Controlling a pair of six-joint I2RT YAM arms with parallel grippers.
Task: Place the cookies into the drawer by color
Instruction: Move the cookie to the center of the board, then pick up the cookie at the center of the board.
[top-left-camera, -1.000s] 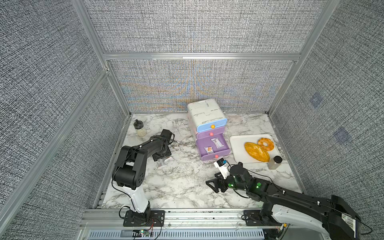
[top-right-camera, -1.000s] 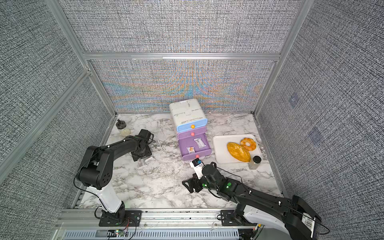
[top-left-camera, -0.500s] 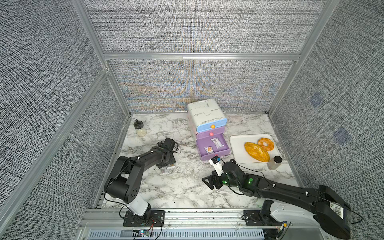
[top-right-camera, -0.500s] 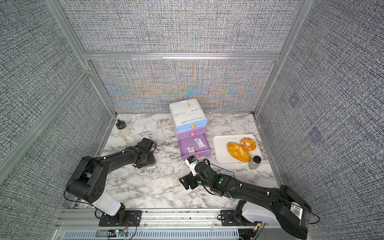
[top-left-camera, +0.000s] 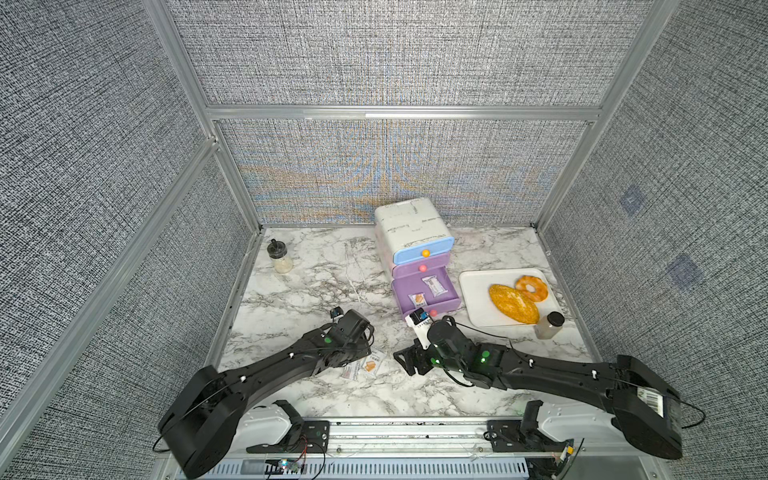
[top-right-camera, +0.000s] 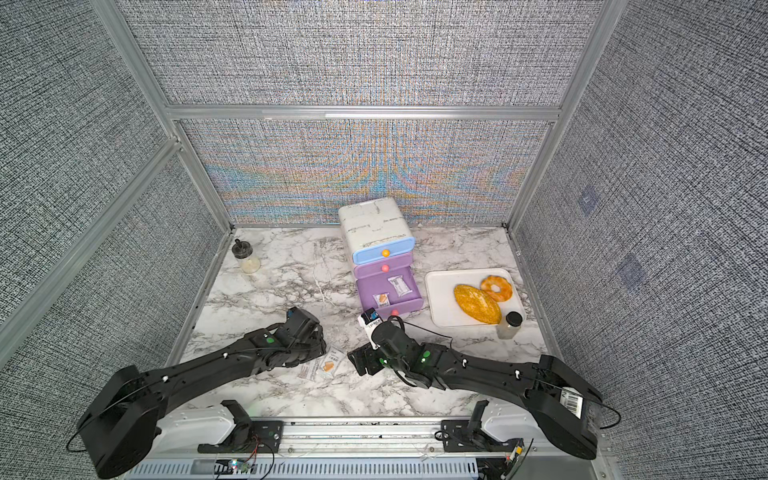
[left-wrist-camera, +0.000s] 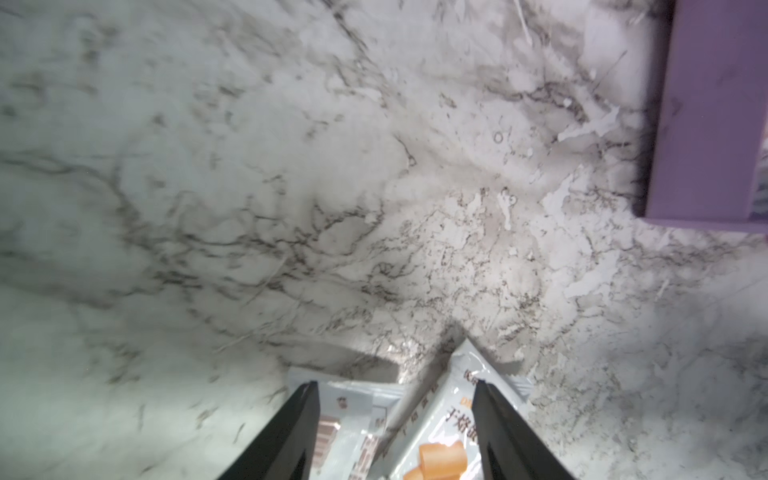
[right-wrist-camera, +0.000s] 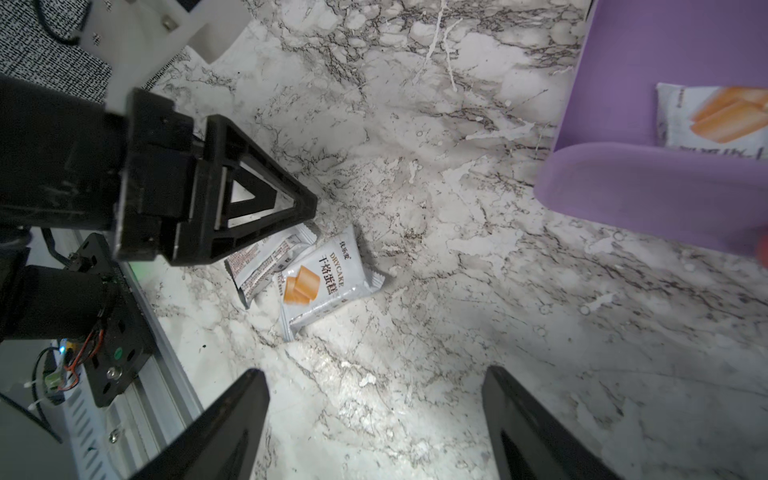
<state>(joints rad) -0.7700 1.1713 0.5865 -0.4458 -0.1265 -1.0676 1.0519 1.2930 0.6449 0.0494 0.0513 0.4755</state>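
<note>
Two white cookies lie side by side on the marble at the front middle: one face up with an orange picture (top-left-camera: 371, 365) (right-wrist-camera: 324, 279), one printed side up (top-left-camera: 352, 370) (right-wrist-camera: 266, 257). My left gripper (left-wrist-camera: 395, 390) (top-left-camera: 365, 354) stands open right over them, its fingers (right-wrist-camera: 249, 199) straddling both. My right gripper (right-wrist-camera: 374, 378) (top-left-camera: 409, 359) is open over bare marble just right of them. The drawer cabinet (top-left-camera: 413, 232) stands at the back. Its bottom purple drawer (top-left-camera: 401, 291) (right-wrist-camera: 665, 187) is pulled out and holds two white cookies (top-left-camera: 417, 299) (top-left-camera: 434, 286).
A white tray (top-left-camera: 478, 291) right of the cabinet carries a bread loaf (top-left-camera: 513, 304) and a ring pastry (top-left-camera: 532, 287). A small bottle (top-left-camera: 549, 325) stands at its front corner. A jar (top-left-camera: 281, 257) sits at the back left. The metal rail (top-left-camera: 374, 432) runs along the front.
My left arm has swung from the back left toward the front middle, and the two white cookies have come along under its gripper. My right gripper has shifted slightly left.
</note>
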